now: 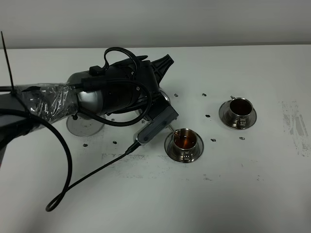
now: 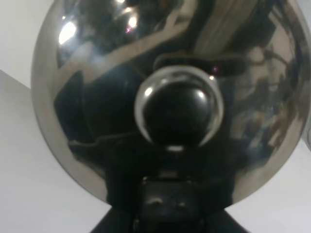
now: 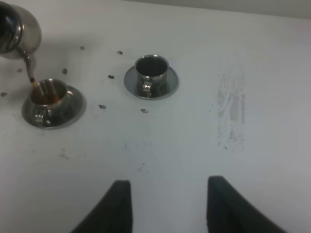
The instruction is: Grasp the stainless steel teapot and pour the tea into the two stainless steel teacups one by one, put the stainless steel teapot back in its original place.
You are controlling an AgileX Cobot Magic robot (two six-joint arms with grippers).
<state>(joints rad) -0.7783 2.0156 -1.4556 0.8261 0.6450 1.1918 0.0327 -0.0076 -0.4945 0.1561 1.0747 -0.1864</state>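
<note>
While the left hand point(image 2: 163, 203) clamps one teapot point(image 3: 17, 29), two teacups point(image 1: 184, 141) point(image 1: 238, 109), right hand point(image 3: 167, 204) apart.

The black and silver-grey left arm point(image 1: 92, 97) wears crinkled clear film point(image 1: 46, 99) and looping black cables point(image 1: 71, 165); the right gripper point(image 3: 168, 181) is black.

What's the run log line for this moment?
left jaws: shut on teapot | tea: streaming into near teacup | far teacup: holds dark liquid | right jaws: open

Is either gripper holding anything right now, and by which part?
Left gripper holds the stainless steel teapot from the side behind its lid knob, probably the handle; contact itself is hidden. Right gripper is open, holding nothing.
</note>
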